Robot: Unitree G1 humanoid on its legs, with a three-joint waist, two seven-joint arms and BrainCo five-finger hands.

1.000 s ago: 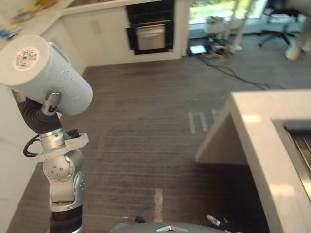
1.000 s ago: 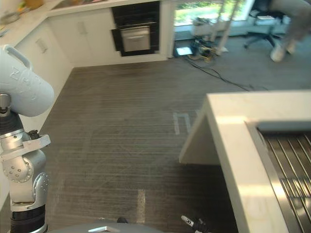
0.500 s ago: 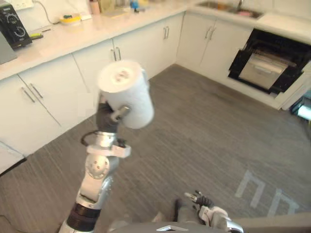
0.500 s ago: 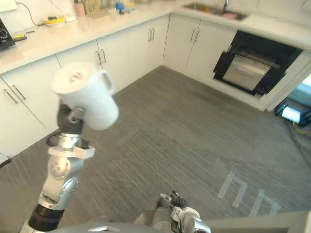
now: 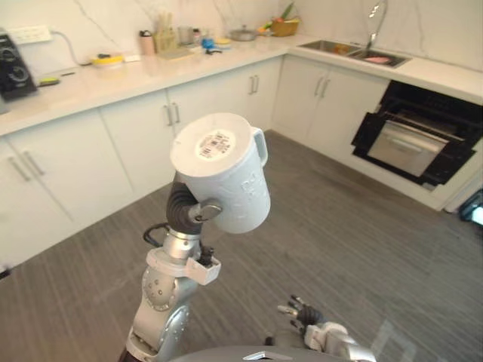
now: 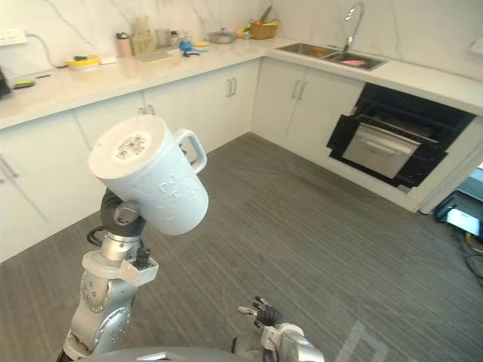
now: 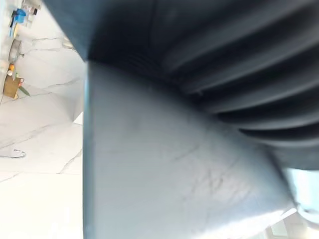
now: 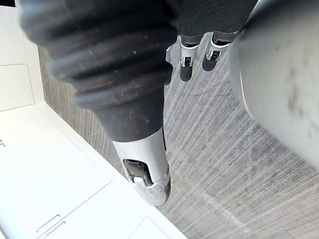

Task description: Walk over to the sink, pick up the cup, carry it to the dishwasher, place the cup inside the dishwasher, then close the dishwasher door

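Clasping smooth cylindrical cup (image 5: 226,181), left hand (image 5: 195,213)

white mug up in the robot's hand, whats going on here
The robot's left hand grips a white mug, raised and tipped, stickered base toward the camera. The right hand hangs low, open and empty. Across the grey floor, the dishwasher near the sink has its door open; the mug is not yet in it.

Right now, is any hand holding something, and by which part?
The left hand holds the white cup by its side wall, the handle free. The right hand holds nothing.
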